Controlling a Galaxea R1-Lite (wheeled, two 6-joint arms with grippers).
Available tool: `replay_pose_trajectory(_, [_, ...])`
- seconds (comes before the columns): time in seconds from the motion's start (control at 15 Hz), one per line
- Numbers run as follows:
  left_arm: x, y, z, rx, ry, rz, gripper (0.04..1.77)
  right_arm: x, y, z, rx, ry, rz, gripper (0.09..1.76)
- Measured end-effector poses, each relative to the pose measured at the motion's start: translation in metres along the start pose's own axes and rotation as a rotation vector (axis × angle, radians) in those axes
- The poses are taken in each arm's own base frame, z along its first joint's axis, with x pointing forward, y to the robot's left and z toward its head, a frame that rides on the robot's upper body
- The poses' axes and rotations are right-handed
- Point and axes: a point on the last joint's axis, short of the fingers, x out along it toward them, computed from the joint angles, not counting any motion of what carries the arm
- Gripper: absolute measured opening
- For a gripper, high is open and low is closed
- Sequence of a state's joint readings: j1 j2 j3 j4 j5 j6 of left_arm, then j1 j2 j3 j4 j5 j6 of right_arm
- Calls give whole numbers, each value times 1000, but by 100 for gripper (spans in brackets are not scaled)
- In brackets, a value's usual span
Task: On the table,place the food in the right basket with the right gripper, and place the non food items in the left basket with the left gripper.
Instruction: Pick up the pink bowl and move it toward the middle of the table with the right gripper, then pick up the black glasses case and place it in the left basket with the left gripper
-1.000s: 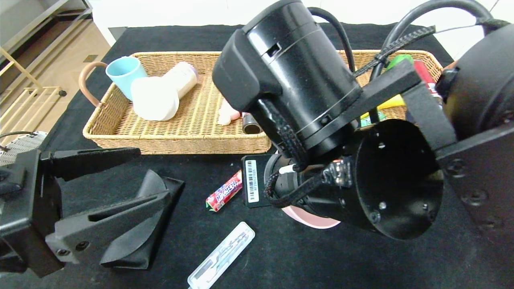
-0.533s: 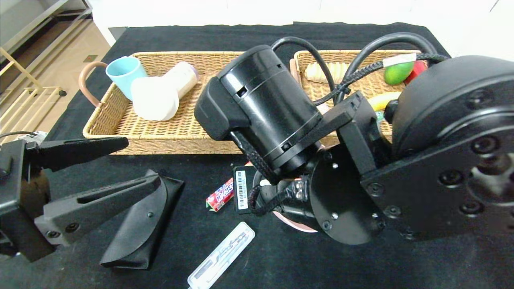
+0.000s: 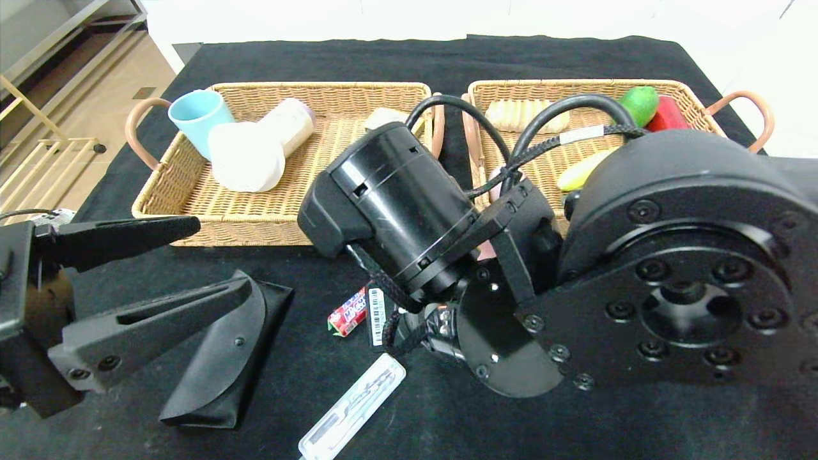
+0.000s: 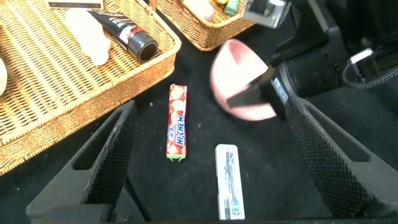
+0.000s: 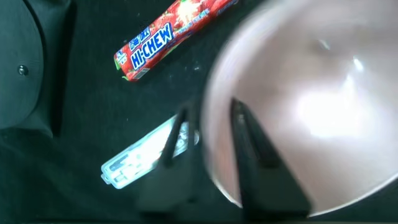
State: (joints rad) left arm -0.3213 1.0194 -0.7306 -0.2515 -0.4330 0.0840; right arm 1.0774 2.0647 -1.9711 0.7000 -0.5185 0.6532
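My right gripper (image 5: 208, 111) straddles the rim of the large pink bowl (image 5: 311, 93), one finger inside and one outside, slightly parted. In the head view my right arm (image 3: 396, 204) hides both. The red candy stick pack (image 3: 347, 313) and the clear cutlery box (image 3: 353, 409) lie on the black cloth beside the bowl (image 4: 239, 74). My left gripper (image 3: 223, 255) hovers open at the front left, empty, above the black glasses case (image 3: 236, 364). The bread loaf (image 3: 517, 114) lies in the right basket (image 3: 575, 83).
The left basket (image 3: 192, 211) holds a light blue cup (image 3: 195, 115) and white containers (image 3: 246, 156). A green mango (image 3: 639, 102), a yellow banana (image 3: 578, 172) and a red item (image 3: 668, 115) share the right basket. The table's left edge drops to the floor.
My right arm swung left and down over the bowl, uncovering the right basket. Its fingers have parted a little on the bowl's rim. The left gripper shifted slightly left.
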Motion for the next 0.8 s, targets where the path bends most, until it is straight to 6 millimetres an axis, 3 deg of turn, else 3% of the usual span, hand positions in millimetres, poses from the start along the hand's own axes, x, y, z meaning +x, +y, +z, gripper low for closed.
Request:
replay_pose_trajectory(0.33, [-1,0,0,1,-3,1,172,1,1,-1,-4,3,-1,110])
replay_pose_trajectory(0.8, [-1,0,0,1,-3,1,172,-9,1,0,-2,-7,16,145])
